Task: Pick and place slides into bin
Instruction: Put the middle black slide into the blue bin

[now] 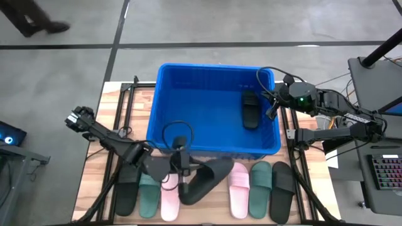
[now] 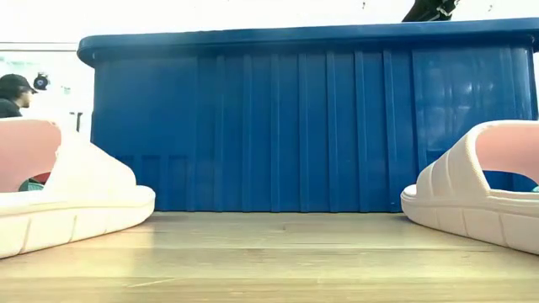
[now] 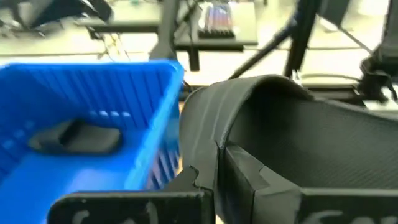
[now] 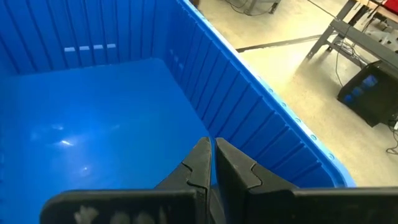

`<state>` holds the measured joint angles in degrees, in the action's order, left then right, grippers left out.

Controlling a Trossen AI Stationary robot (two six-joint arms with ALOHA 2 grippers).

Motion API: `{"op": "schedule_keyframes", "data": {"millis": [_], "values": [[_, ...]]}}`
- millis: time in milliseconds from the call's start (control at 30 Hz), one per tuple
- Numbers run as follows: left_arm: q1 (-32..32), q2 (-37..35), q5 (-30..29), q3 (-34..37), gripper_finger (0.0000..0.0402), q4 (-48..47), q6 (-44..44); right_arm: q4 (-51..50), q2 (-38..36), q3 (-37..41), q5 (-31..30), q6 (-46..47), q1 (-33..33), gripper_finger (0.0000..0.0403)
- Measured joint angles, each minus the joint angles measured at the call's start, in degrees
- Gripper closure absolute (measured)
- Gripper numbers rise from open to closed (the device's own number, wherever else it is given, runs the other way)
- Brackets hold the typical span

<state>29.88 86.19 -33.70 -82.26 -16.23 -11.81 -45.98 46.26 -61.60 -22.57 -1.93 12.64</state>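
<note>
Gripping black slide | left gripper clenched | right gripper closed, empty | bin bright blue

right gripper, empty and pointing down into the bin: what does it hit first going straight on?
Likely the bin's bare floor near its wall; the right gripper is shut, nothing between, though depth is unclear.

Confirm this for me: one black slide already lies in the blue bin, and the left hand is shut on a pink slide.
Wrong colour. The left hand is shut on a black slide, not a pink one, as the high view shows. The rest holds: one black slide already lies in the blue bin.
</note>
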Motion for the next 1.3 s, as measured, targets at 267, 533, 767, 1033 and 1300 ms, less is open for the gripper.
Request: {"op": "schedule_keyframes", "data": {"millis": [267, 533, 767, 1033, 1300], "values": [[-4.6, 0.0, -2.2, -0.6, 0.0401, 3.9, 4.9, 0.0, 0.0, 0.0, 0.0, 0.0, 0.0, 0.039], [-10.2, 0.0, -2.4, -1.4, 0.0401, 3.9, 6.2, 0.7, 0.0, 0.0, 0.0, 2.6, 0.0, 0.039], [-14.5, 0.8, -4.3, -1.4, 0.0401, 5.9, 9.0, 0.8, 0.0, 0.0, 0.0, 3.6, 0.0, 0.039], [-17.9, 3.6, -10.3, -2.5, 0.0401, 10.0, 13.8, -1.0, -2.3, 0.0, -14.7, 12.6, 0.0, 0.039], [-21.3, 7.8, -13.4, -3.2, 0.0401, 10.8, 14.2, -0.9, -7.5, 0.0, -16.0, 22.9, 0.0, 0.039]]}}
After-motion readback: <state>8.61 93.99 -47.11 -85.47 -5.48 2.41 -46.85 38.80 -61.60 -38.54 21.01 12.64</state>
